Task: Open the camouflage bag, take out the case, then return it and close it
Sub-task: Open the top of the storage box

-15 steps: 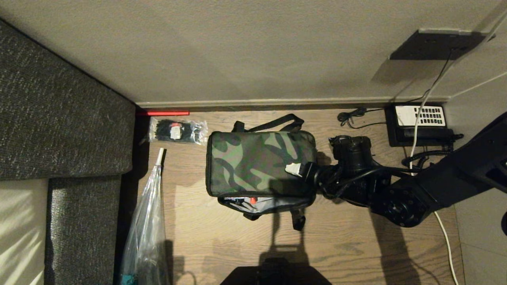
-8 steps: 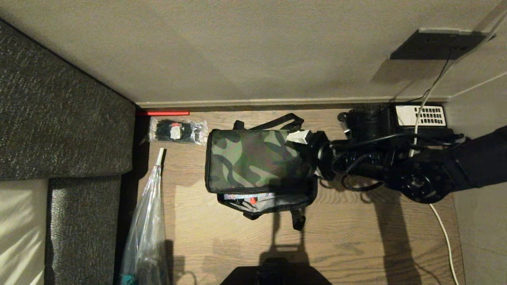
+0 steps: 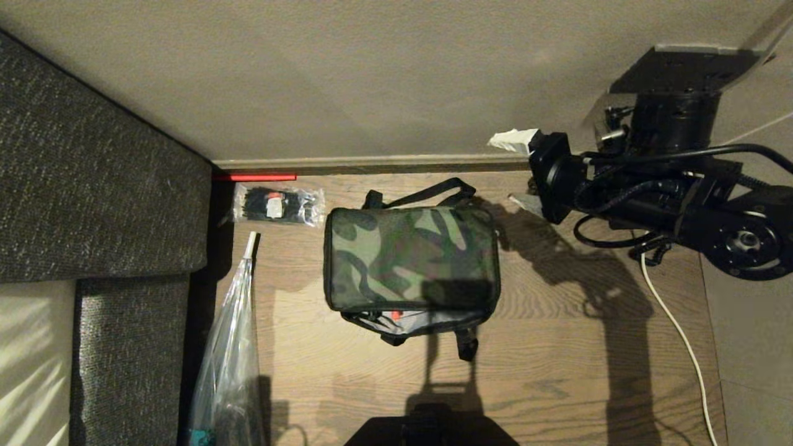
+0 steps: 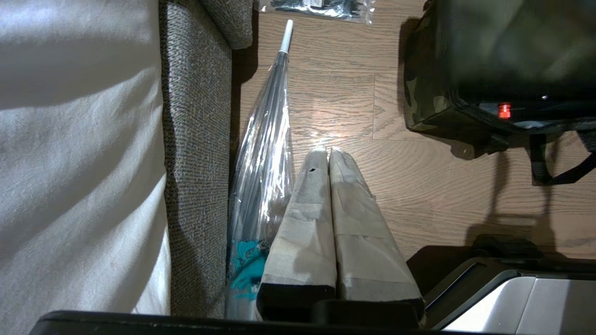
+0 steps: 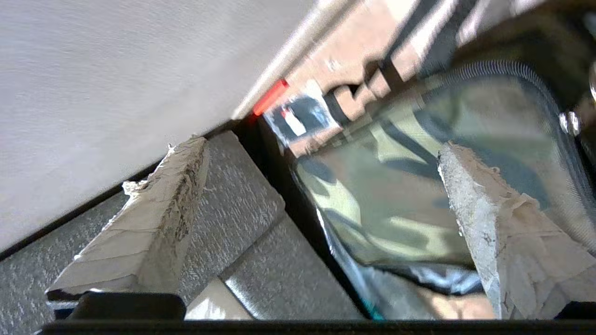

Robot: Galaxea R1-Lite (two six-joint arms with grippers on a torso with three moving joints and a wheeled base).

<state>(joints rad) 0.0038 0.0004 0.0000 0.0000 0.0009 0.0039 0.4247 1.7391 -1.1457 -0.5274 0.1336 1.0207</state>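
- We look down on a wood-grain floor (image 3: 557,347) that meets a pale wall (image 3: 372,74) along a skirting strip, with a grey sofa (image 3: 93,186) on the left.
- The bag (image 3: 410,259) sits on the floor mid-frame, near the wall, its camouflage top facing up.
- Along its near edge the lid stands slightly ajar: we see a pale grey strip with a small red spot there, and black straps trail out at both the near and far sides.
- The case itself we cannot make out in any view.
- The right gripper (image 3: 517,170) hangs to the right of the bag and clear of it, up by the wall, its taped fingers spread wide and holding nothing.
- The right wrist view also shows that spread plainly: two worn, taped fingers (image 5: 153,218) well apart, with the bag's top (image 5: 409,186) and its zip edge between and beyond them, blurred.
- Only the left wrist view shows the left gripper (image 4: 326,153): its taped fingers are pressed together, empty, low over the floor beside a clear-wrapped umbrella (image 4: 265,153) lying along the sofa.
- That view also catches the bag's near corner (image 4: 433,107) from low down, with the red spot glowing in the gap.
- A clear packet of black ties (image 3: 277,205) lies just left of the bag's far corner.
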